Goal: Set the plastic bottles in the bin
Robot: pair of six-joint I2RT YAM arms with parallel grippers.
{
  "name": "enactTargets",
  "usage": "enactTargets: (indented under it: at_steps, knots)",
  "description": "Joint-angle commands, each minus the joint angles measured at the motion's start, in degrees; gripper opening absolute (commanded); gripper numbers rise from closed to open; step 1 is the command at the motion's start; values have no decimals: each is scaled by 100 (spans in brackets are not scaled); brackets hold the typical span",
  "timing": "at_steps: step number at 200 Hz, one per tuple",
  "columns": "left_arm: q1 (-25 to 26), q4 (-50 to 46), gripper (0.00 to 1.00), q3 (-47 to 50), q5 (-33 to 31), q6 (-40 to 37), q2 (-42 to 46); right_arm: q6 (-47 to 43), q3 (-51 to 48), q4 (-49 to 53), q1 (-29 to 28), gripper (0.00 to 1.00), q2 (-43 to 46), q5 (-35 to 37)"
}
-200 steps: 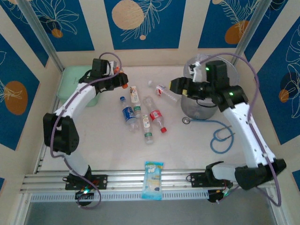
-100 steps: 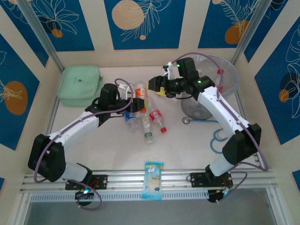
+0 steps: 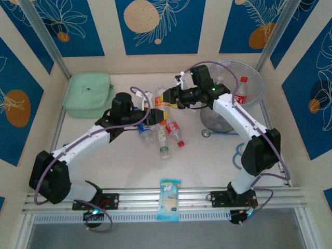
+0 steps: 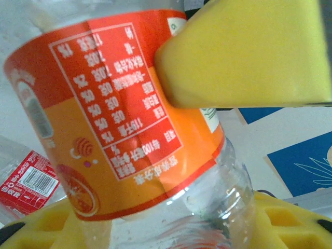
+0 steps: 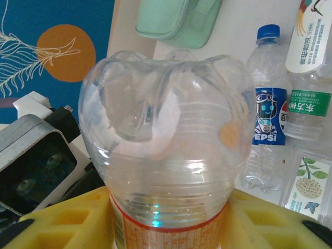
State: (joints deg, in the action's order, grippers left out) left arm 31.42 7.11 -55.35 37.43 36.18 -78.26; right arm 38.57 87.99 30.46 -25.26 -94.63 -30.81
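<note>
My left end effector (image 4: 166,231) is closed on the orange bottle (image 5: 166,129). My right end effector (image 5: 168,223) grips the same bottle around its label, with the clear base sticking out past it. The two meet above the counter (image 3: 124,161), and one right finger (image 4: 244,52) presses on the label. More bottles (image 3: 165,136) lie on the counter just under both end effectors. The bin (image 3: 220,123) stands to the right of my right end effector, with a red bottle (image 3: 240,92) inside.

Left arm (image 3: 88,137) and right arm (image 3: 233,111) reach inward, wrists nearly meeting, both jaws clamped.
</note>
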Motion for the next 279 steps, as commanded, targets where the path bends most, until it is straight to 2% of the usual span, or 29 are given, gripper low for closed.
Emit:
enactTargets:
  at_steps: [1,15,20,41,49,60,86,118,149,190,230,279]
  knots:
    - [92,35,37,-72,85,4,-59,-60,-28,-47,214,43,185,-134]
    - [89,40,45,-81,9,11,-67,-170,-8,134,328,40,300,-92]
    - [92,44,50,-81,-41,16,-71,-217,9,203,380,39,351,-77]
    - [84,-10,86,-89,-318,21,-68,-412,127,502,645,35,631,81]
    - [77,-78,94,-98,-409,3,-54,-535,225,690,785,34,747,175]
    - [70,-192,100,-114,-525,-39,-24,-704,396,991,1019,34,909,321]
    - [31,-731,100,-155,-1090,-19,13,-1055,814,1612,1829,32,1270,529]
    - [-135,-2203,100,-497,-2174,159,-151,-1506,1414,2155,2935,23,1443,935]
    - [-162,-2720,100,-562,-2809,180,-141,-1888,1896,2277,3566,15,1212,1509]
    - [-162,-2926,100,-370,-3101,541,113,-2532,2723,2789,3625,7,413,2611]
    - [-162,-3201,99,-63,-3333,649,279,-2774,3039,3089,3525,4,-247,2974]
    - [-161,-3199,97,192,-3516,662,195,-2882,2820,3226,3233,4,-790,3114]
